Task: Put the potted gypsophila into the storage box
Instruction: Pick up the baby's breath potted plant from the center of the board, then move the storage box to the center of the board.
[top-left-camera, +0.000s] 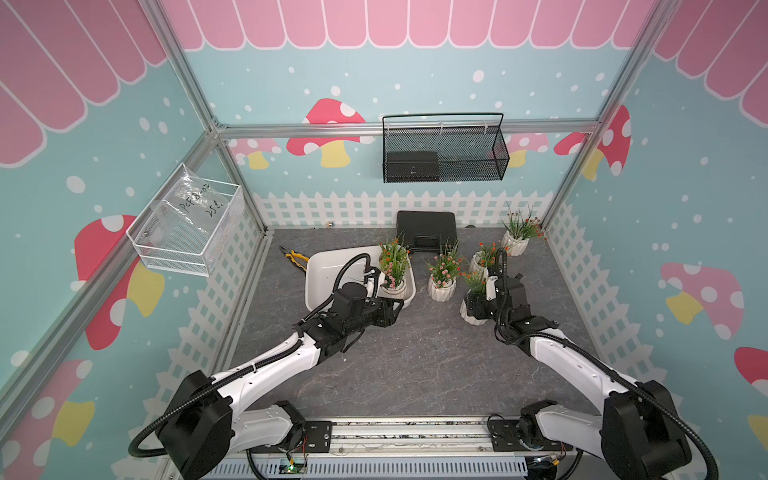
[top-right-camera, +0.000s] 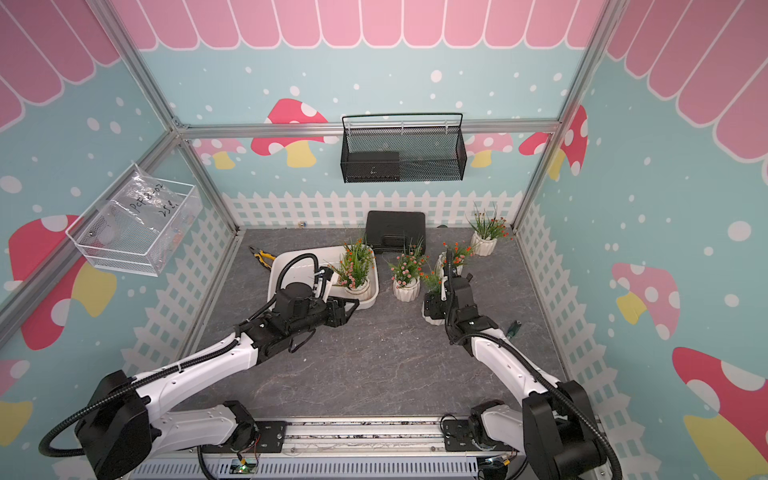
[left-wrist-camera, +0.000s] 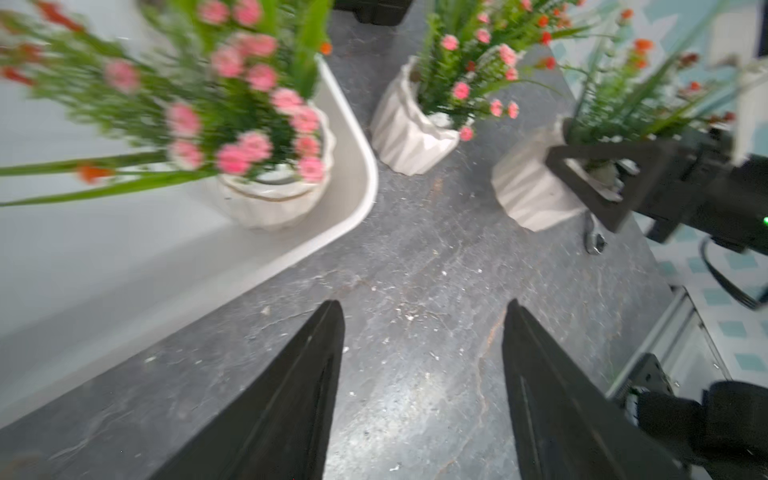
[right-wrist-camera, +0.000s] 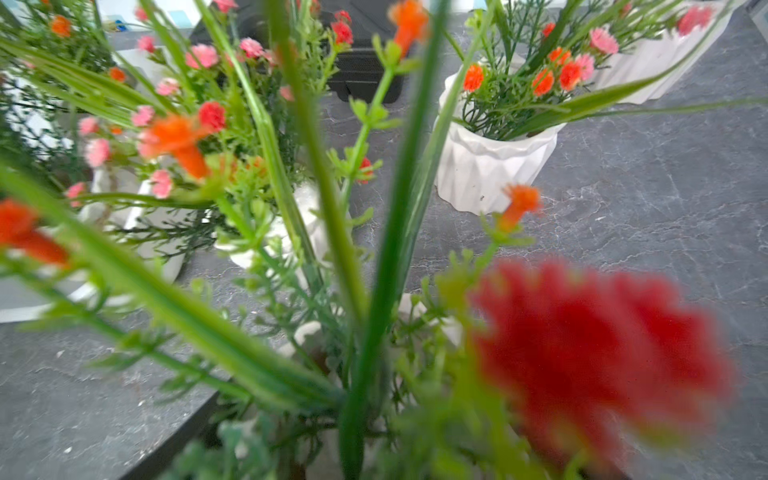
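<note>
The white storage box (top-left-camera: 318, 291) lies left of centre. In it stands a potted gypsophila with pink flowers (top-left-camera: 394, 289) (left-wrist-camera: 270, 203), and orange-red sprigs (top-left-camera: 390, 254) rise behind it. My left gripper (top-left-camera: 400, 306) (left-wrist-camera: 424, 309) hangs open and empty just outside the box's near right corner. My right gripper (top-left-camera: 473, 308) straddles another potted gypsophila (top-left-camera: 471, 319) (left-wrist-camera: 528, 191) standing on the table, one finger (left-wrist-camera: 606, 183) against its rim. Three more pots stand on the table (top-left-camera: 441, 291) (top-left-camera: 478, 264) (top-left-camera: 515, 246). Leaves hide the right jaws in the right wrist view.
A black hard case (top-left-camera: 426, 232) lies at the back behind the pots. Yellow-handled pliers (top-left-camera: 296, 257) lie left of the box. A black wire basket (top-left-camera: 444, 153) hangs on the back wall and a white one (top-left-camera: 187, 232) on the left wall. A small tool (top-right-camera: 513, 328) lies by the right arm.
</note>
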